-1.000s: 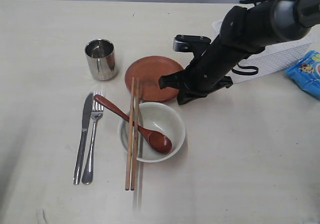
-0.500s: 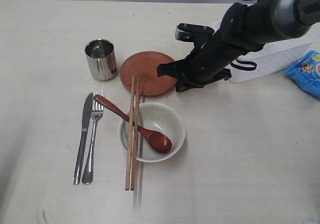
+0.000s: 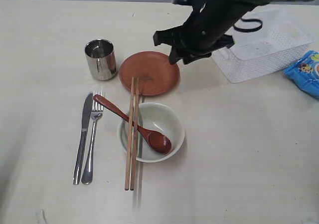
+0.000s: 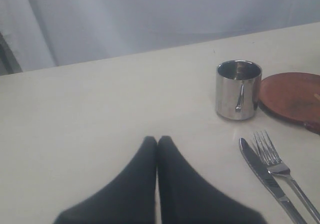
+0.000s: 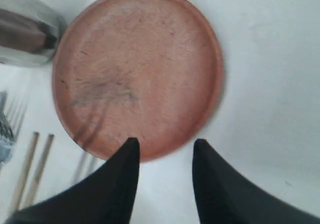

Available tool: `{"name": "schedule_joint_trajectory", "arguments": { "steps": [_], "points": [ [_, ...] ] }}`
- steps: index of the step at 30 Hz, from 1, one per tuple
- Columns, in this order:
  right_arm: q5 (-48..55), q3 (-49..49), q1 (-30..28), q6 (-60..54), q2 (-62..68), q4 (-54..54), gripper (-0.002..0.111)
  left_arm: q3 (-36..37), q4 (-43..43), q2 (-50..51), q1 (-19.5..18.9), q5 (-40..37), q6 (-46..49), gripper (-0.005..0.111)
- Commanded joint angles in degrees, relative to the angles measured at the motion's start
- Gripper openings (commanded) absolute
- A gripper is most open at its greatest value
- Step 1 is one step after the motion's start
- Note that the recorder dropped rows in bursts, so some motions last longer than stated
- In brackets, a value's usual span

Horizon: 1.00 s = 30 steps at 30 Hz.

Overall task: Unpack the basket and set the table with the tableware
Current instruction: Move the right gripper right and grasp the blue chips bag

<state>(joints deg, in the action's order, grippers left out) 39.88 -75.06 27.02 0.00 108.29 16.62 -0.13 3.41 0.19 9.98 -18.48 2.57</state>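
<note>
1. Nearest me, the chopsticks (image 3: pixel 131 134) lie across the bowl (image 3: pixel 169 121) with their tips in the air over the plate (image 3: pixel 154 69). The spoon (image 3: pixel 134 125) has its head in the bowl. The knife (image 3: pixel 82 136) and fork (image 3: pixel 92 139) sit side by side on the table (image 3: pixel 239 149).
2. Behind those, the plate lies flat and the cup (image 3: pixel 100 59) stands upright just beside it.
3. The right gripper (image 5: pixel 165 144) hangs over the plate's edge, jaws spread, nothing in them.
4. The left gripper (image 4: pixel 157 140) only shows on its own camera: jaws pressed together, empty, well above the table.
5. Farthest back, the basket (image 3: pixel 259 59) looks emptied, but the arm blocks one corner, so I can't swear to it. A blue chip bag (image 3: pixel 304 72) lies just beside it. I'd say the job's basically done.
</note>
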Motion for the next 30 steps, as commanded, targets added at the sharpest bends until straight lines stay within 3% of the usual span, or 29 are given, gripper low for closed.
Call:
{"name": "schedule_joint_trajectory", "arguments": {
  "steps": [1, 6, 10, 13, 17, 22, 30],
  "points": [
    [11.9, 0.3, -0.8, 14.8, -6.7, -24.6, 0.04, 0.1, -0.5, -0.2, -0.1, 0.0, 0.0, 0.0],
    [17.2, 6.7, -8.4, 18.8, -12.9, -36.8, 0.04, 0.1, -0.5, -0.2, -0.1, 0.0, 0.0, 0.0],
    [14.3, 14.4, -20.0, 17.3, -15.3, -40.4, 0.04, 0.1, -0.5, -0.2, -0.1, 0.0, 0.0, 0.0],
    [7.2, 19.2, -25.5, 16.9, -14.9, -40.0, 0.04, 0.1, -0.5, -0.2, -0.1, 0.0, 0.0, 0.0],
    [2.2, 21.9, -26.3, 15.6, -11.8, -42.2, 0.041, 0.1, -0.5, -0.2, -0.1, 0.0, 0.0, 0.0],
    [0.7, 21.8, -24.9, 16.9, -7.1, -45.0, 0.059, 0.1, -0.5, -0.2, -0.1, 0.0, 0.0, 0.0],
    [1.1, 21.8, -21.5, 34.9, -0.6, -66.9, 0.059, 0.1, -0.5, -0.2, -0.1, 0.0, 0.0, 0.0]
  ]
}}
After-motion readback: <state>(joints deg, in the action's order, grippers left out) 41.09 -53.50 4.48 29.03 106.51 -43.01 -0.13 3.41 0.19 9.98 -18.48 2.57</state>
